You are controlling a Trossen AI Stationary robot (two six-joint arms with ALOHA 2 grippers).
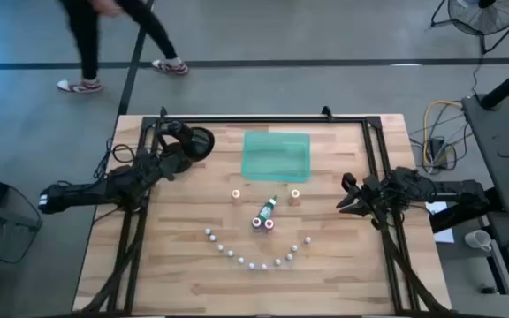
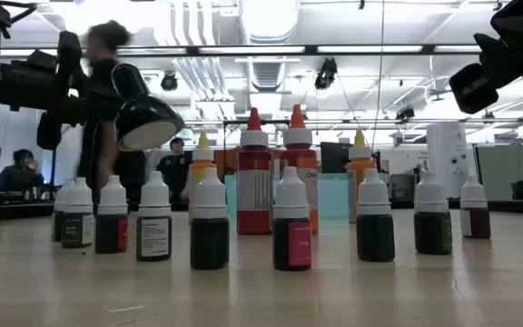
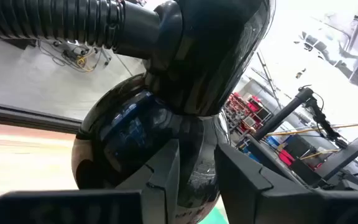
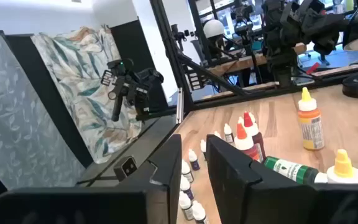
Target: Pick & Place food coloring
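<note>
The food coloring bottles stand mid-table in a face-like pattern. Two orange ones (image 1: 236,195) (image 1: 295,196) stand farthest, with a red-and-pink pair (image 1: 263,223) nearer. A green bottle (image 1: 268,208) lies on its side between them. Several small whitish ones (image 1: 254,263) form an arc on the near side. My right gripper (image 1: 344,195) (image 4: 194,168) hovers open to the right of the bottles. My left gripper (image 1: 186,144) (image 3: 197,177) is open at the far left, just to the left of a glossy black dome (image 3: 148,137). My left gripper stands close against the black dome (image 1: 200,141); I cannot tell whether its fingers touch it.
A flat translucent green tray (image 1: 277,155) lies beyond the bottles, toward the far edge. A black frame (image 1: 374,150) borders the table. A person (image 1: 87,44) walks past the far side. Bare wood shows near the front edge and left of the bottles.
</note>
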